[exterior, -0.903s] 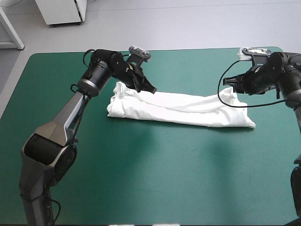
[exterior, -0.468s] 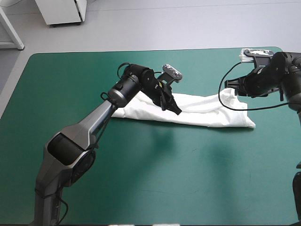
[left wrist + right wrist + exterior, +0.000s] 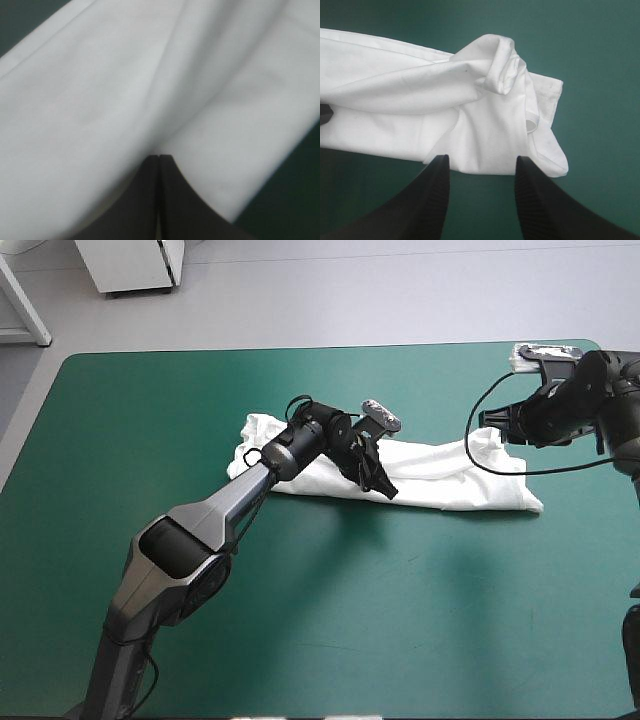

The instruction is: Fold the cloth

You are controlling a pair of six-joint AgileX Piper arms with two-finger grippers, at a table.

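Observation:
The white T-shirt point(image 3: 450, 475) lies on the table as a long folded strip running left to right. My left gripper point(image 3: 386, 490) rests shut over the strip's middle, near its front edge. In the left wrist view its fingers meet in one arch point(image 3: 159, 159), with white cloth point(image 3: 125, 90) filling the space ahead and nothing visibly pinched. My right gripper point(image 3: 487, 422) hovers open at the strip's right end, on the far side. In the right wrist view the fingers point(image 3: 481, 165) stand apart just short of the bunched end of the shirt point(image 3: 500, 60).
The teal-green cover point(image 3: 350, 620) spreads broad between the shirt and the table's front edge. The shirt's right end lies close to the table's right edge point(image 3: 610, 540).
My left gripper has moved, shut, from above the shirt's left end rightward and down toward its middle. The right gripper has hardly moved.

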